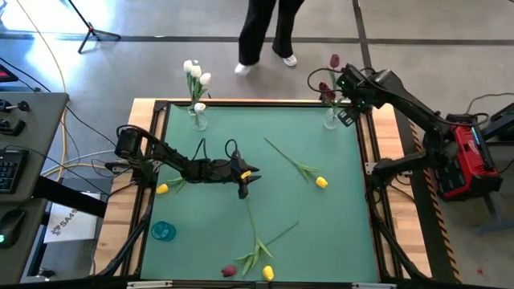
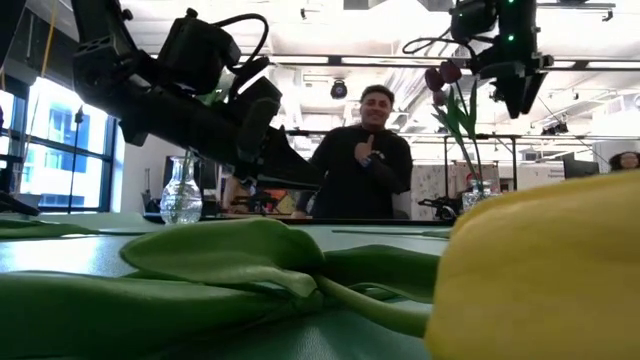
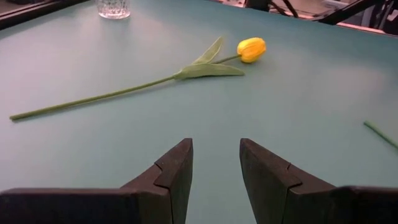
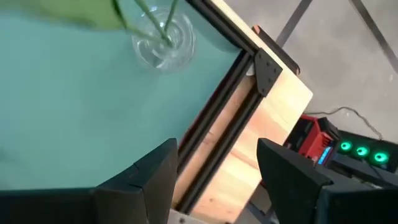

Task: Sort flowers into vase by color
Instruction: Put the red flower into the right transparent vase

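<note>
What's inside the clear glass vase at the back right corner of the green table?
The clear glass vase holds dark red tulips, green stems down inside it. How many stems cannot be counted; the right gripper is open beside it.

Surface (image 1: 321,233): plain teal-green, black frame, pale wood border. White tulips (image 1: 195,74) in clear vase at 11 o'clock; dark red tulips (image 1: 330,80) in clear vase at 1 o'clock. Loose yellow tulip (image 1: 321,182) (green stem) near centre. Both arms dark.

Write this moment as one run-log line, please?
left claw: open, empty, mid-table | right claw: open, above red-flower vase | yellow tulip: lying loose
</note>
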